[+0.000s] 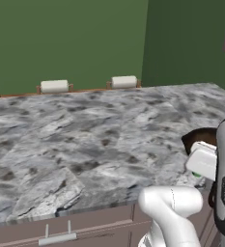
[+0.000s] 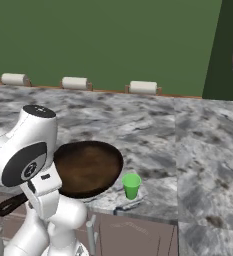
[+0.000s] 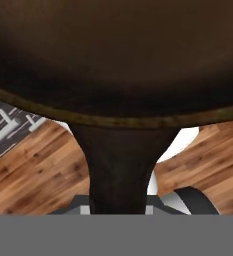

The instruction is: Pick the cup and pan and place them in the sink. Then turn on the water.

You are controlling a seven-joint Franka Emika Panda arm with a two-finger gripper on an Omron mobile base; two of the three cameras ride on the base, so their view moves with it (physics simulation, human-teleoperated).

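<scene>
The round dark brown pan [image 2: 88, 167] is held up above the front edge of the marble counter [image 2: 153, 130], and its short handle [image 2: 10, 204] sticks out past the edge over the wood floor. In the hand view that handle [image 3: 119, 165] runs straight down into my gripper [image 3: 120, 209], which is shut on it. A dark sliver of the pan [image 1: 201, 136] shows behind my white hand [image 1: 203, 161]. Just right of the pan, the small green cup [image 2: 131, 186] stands upright by the counter edge. The sink and the water are out of view.
Three white rolls [image 2: 14, 78] [image 2: 74, 82] [image 2: 143, 87] lie along the counter's back edge under a green wall. Brown cabinet fronts with a metal pull [image 1: 57, 237] run below the counter. Wide bare marble [image 1: 85, 135] stretches left of the pan.
</scene>
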